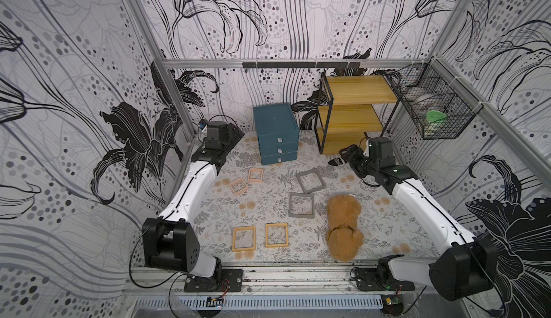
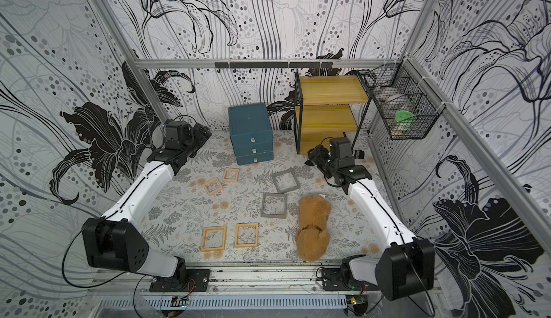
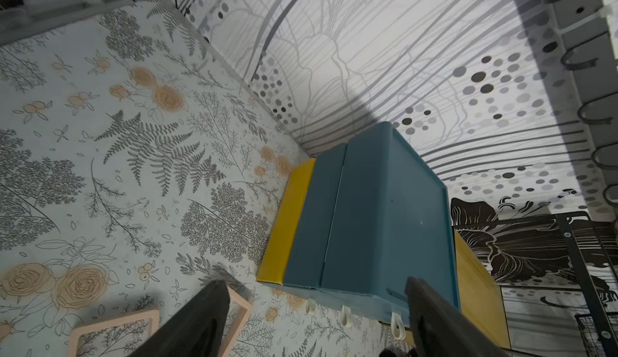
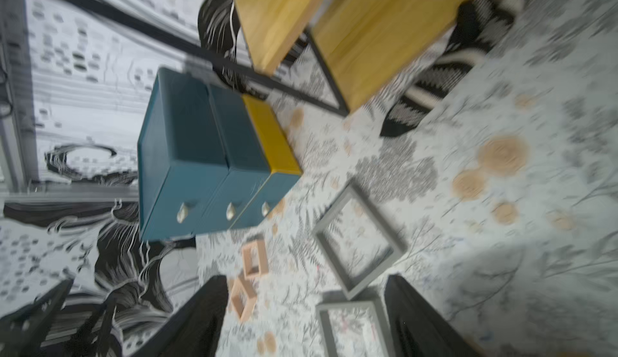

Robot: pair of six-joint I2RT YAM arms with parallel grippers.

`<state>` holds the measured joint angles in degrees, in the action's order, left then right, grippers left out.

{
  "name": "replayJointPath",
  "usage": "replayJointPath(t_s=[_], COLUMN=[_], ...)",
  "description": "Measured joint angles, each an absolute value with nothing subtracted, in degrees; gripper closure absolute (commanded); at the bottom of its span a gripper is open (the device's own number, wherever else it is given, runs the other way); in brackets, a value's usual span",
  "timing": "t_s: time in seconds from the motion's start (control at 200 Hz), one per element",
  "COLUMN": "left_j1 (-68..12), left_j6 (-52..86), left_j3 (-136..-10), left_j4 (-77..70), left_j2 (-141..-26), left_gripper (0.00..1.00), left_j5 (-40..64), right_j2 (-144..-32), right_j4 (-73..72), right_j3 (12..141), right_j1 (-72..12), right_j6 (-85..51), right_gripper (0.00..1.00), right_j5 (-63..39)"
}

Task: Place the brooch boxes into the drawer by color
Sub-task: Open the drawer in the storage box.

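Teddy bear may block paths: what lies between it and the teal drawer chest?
The farther grey brooch box, lying flat; both top views show it.

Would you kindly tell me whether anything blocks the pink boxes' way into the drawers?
Nothing lies on the mat between the pink boxes and the chest, but all three drawers are shut, so no box can go in yet.

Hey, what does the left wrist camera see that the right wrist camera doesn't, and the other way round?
Both wrist views show the wall hooks. Only the right wrist view shows the grey brooch boxes, lying on the table. Both show the teal drawer chest with its three pulls, and the pink brooch boxes in front of it.
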<state>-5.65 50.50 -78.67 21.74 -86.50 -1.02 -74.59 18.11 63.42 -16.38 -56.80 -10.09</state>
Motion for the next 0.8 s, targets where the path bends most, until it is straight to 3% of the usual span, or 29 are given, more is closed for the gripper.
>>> replayJointPath(t_s=[0.13, 0.416, 0.801], left_j1=[-6.0, -6.1, -6.1], left_j6=[51.0, 48.9, 44.9], left_j3=[-81.8, -90.1, -100.2], left_j4=[24.1, 24.3, 28.1], left_j2=[-88.2, -95.7, -106.0], left_gripper=[0.28, 0.32, 0.32], left_j5=[3.6, 11.1, 13.7], right_j2=[-78.6, -87.2, -94.8], right_j4=[11.6, 1.3, -8.8], right_j3=[63.4, 64.5, 70.1], right_j1=[-21.4, -27.5, -28.4], right_j6=[-62.6, -71.4, -78.5], right_gripper=[0.34, 0.53, 0.62], right_j5=[-14.5, -19.0, -21.1])
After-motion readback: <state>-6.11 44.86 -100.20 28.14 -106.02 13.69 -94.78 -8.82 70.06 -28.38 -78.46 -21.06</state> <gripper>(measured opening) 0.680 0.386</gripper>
